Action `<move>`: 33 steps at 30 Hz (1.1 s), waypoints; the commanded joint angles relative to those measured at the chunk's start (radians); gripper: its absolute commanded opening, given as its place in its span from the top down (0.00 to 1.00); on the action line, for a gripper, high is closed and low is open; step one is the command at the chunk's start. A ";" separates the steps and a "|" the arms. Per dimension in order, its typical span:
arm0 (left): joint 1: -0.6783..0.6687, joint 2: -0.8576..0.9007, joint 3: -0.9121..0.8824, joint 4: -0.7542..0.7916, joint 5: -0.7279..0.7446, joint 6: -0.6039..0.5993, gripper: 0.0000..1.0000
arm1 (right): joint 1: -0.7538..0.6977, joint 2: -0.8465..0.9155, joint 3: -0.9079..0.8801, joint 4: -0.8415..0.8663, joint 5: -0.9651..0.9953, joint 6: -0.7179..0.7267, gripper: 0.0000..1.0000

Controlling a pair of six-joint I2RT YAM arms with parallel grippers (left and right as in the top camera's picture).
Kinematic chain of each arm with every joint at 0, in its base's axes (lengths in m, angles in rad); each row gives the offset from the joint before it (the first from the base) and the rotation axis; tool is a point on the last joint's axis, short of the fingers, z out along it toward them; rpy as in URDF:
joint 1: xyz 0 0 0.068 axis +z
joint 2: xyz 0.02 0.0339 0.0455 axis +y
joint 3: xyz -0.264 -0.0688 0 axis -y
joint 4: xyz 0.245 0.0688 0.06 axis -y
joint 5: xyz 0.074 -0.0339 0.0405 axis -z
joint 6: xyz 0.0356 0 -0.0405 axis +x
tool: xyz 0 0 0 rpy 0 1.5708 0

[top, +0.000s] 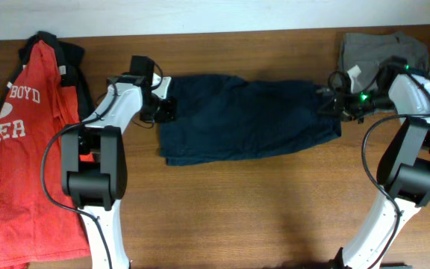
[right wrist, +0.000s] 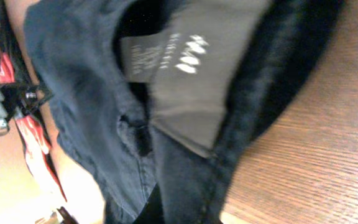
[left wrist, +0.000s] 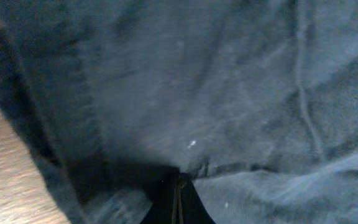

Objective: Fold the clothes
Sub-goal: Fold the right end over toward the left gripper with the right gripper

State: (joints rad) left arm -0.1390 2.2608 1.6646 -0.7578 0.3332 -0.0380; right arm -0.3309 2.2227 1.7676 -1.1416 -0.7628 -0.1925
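Navy garment (top: 248, 119) spread lengthwise across the middle of the tabletop (top: 260, 217), mostly flat, lightly rumpled, lower edge on a slight slant. Pinched at both short ends, and judged held that way on purpose: right end lifted to be folded over toward the left end. At the left end, left claw (top: 164, 107) closed tight on the fabric; in the left wrist view, fingertips (left wrist: 188, 208) pressed together with a tuck of dark cloth caught between them and the rest filling the view. At the right end, right claw (top: 336, 104) clamped on what looks like the waistband edge; in the right wrist view, hem running down to the bottom centre, opening gaping toward the camera, grey lining (right wrist: 210, 74) and printed label (right wrist: 163, 59) exposed, wording too blurred to read. Fingers there largely hidden by cloth, so the grip inferred from the raised, hanging fabric rather than seen outright. Probably early in the task: already folded lengthwise into a narrow strip. Off to the far left, a red shirt (top: 25, 149) with white lettering over a dark piece (top: 72, 56), well apart from the work; at the top right corner, a grey garment (top: 383, 46) just behind the right arm, both likely waiting their turn.
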 commanded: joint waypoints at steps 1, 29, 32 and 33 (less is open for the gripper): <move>-0.066 0.098 -0.058 0.014 -0.048 -0.003 0.99 | 0.094 -0.026 0.075 -0.039 -0.060 -0.070 0.96; -0.078 0.096 -0.054 0.036 -0.048 -0.021 0.99 | 0.733 -0.253 0.084 0.316 0.095 0.203 0.96; -0.064 0.091 -0.028 -0.005 -0.047 -0.021 0.90 | 0.730 -0.253 0.084 0.317 0.096 0.205 0.96; -0.051 0.087 0.005 -0.051 -0.048 -0.020 0.82 | 0.730 -0.253 0.084 0.320 0.100 0.205 0.96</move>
State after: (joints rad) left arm -0.1970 2.2631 1.6714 -0.7269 0.3183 -0.0551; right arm 0.4038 2.0033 1.8324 -0.8322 -0.6731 0.0010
